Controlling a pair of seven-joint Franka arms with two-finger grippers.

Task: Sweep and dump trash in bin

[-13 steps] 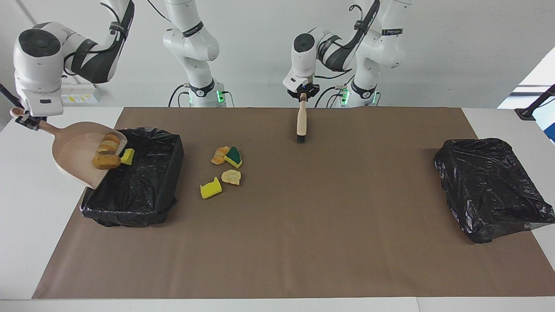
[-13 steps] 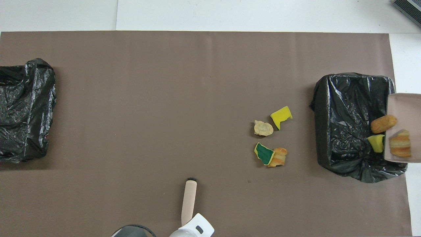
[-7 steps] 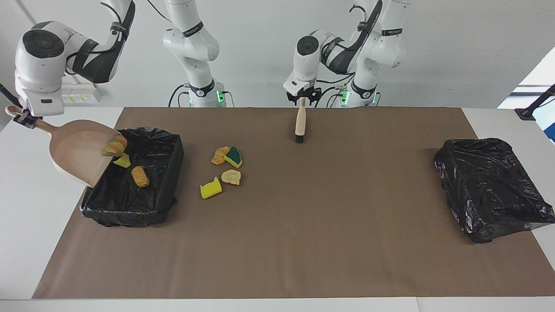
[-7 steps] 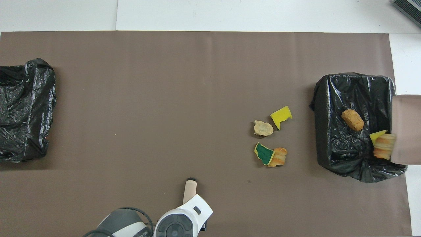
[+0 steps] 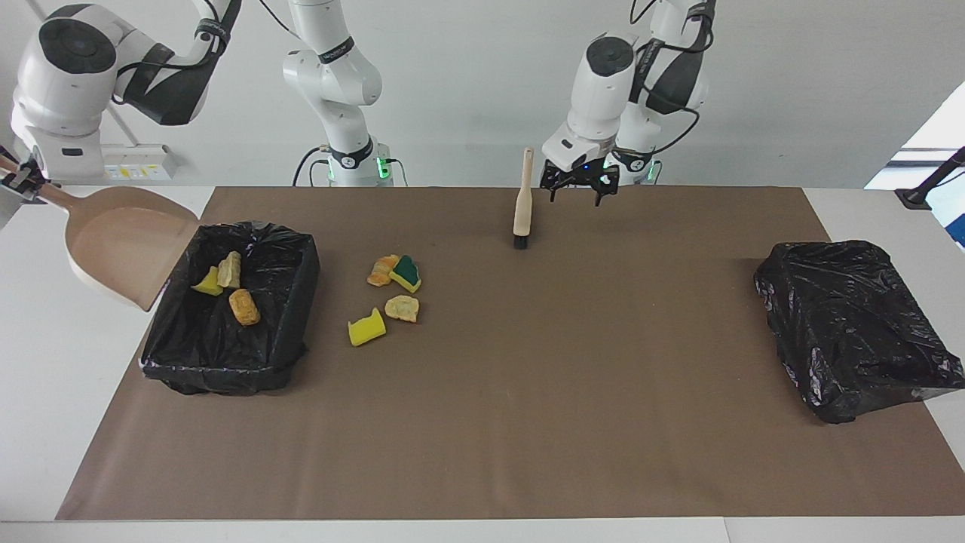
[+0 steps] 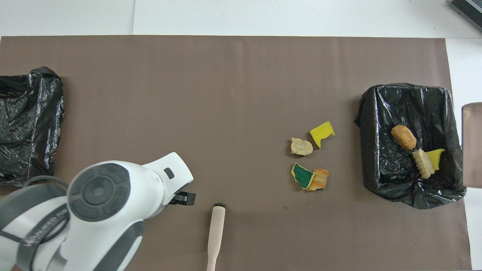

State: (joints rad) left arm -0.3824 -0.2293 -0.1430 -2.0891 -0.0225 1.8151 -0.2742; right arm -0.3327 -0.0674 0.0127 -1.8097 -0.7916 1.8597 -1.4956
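Three pieces of trash (image 5: 244, 306) (image 6: 403, 137) lie inside the black-lined bin (image 5: 298, 302) (image 6: 367, 124) at the right arm's end. Several more pieces (image 5: 402, 308) (image 6: 302, 146), yellow sponge and bread-like lumps, sit on the mat beside the bin. My right gripper (image 5: 24, 181) is shut on the handle of the beige dustpan (image 5: 124, 245) (image 6: 471, 145), which hangs empty and tilted just outside the bin. The brush (image 5: 522, 200) (image 6: 216, 229) lies on the mat near the robots, with nothing holding it. My left gripper (image 5: 579, 193) (image 6: 184, 198) is open in the air beside the brush's handle.
A second black bag-covered box (image 5: 852, 324) (image 6: 28, 124) sits at the left arm's end of the table. The brown mat (image 5: 528, 415) (image 6: 188, 94) covers most of the table, with white table edge around it.
The trash slid off the dustpan into the bin, and the right gripper drew the dustpan up and away. The left gripper opened, let go of the brush and moved aside.
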